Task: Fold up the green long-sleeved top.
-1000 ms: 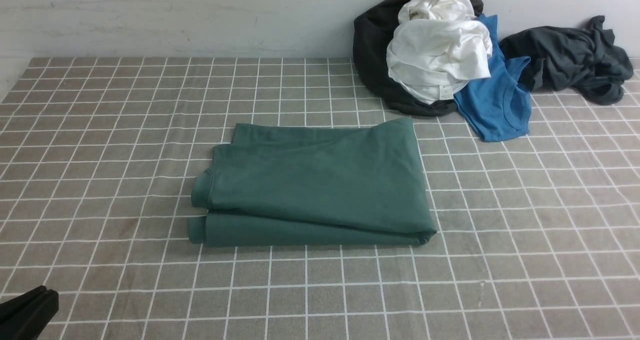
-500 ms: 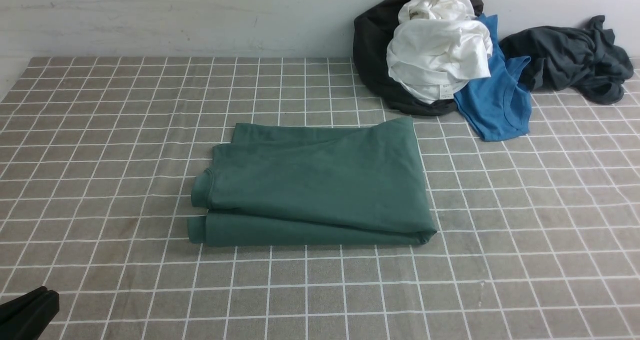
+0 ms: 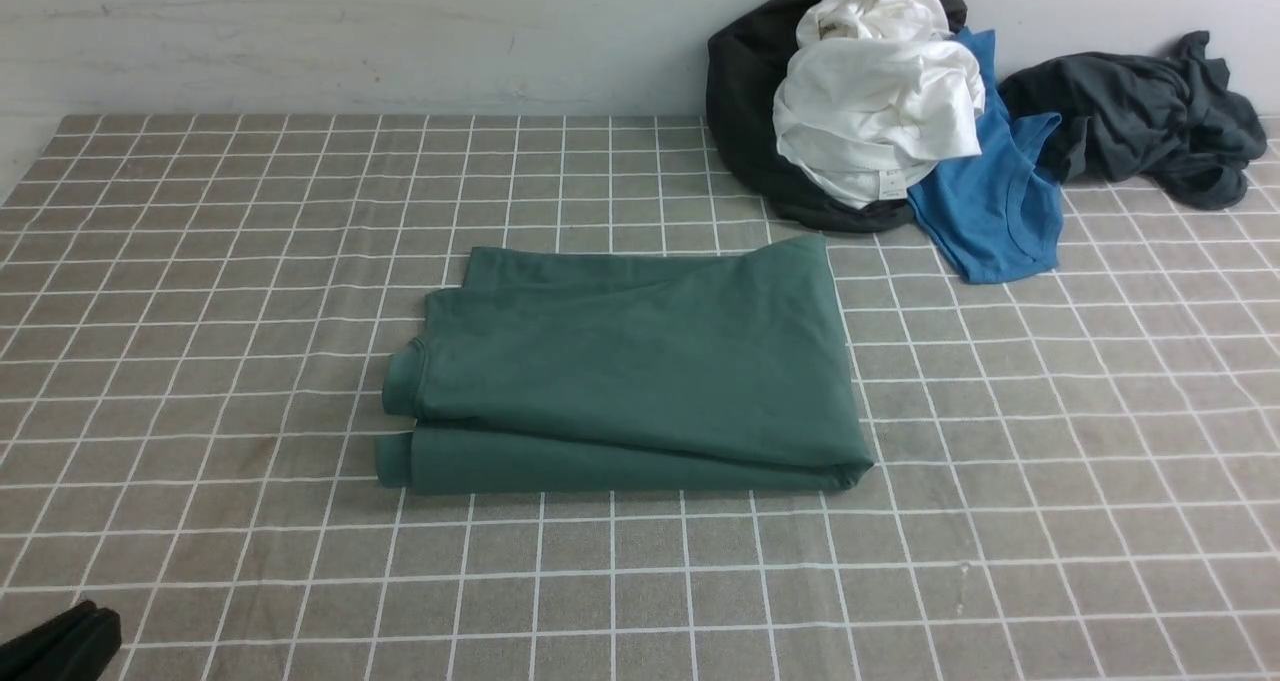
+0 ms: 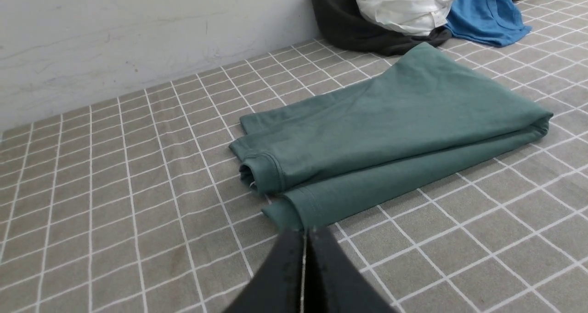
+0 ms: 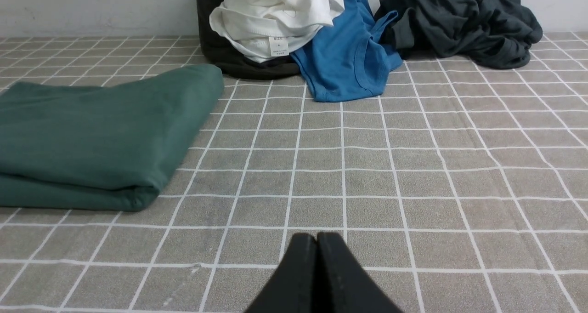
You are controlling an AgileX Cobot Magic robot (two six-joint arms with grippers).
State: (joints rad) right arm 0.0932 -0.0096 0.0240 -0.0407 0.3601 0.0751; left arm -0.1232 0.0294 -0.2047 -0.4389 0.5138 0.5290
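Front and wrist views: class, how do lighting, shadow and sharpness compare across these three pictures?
Front view: soft even light, no glare, only a thin shadow under the green top. Left wrist view: the shut left gripper looms dark and blurred. Right wrist view: the right gripper likewise; the tablecloth grid stays sharp.

Folded dark green cotton long-sleeved top [image 3: 630, 371] lies mid-tabletop on grey grid-checked cloth [image 3: 1050, 481]. Behind it to right, against white wall [image 3: 350, 31]: crumpled white garment [image 3: 875, 111] atop black garment [image 3: 745, 91]; bright blue tank top [image 3: 990, 211] just right; dark grey garment [image 3: 1140, 111] farther right. Left claw [image 3: 60, 641] at near left corner, apart from top.
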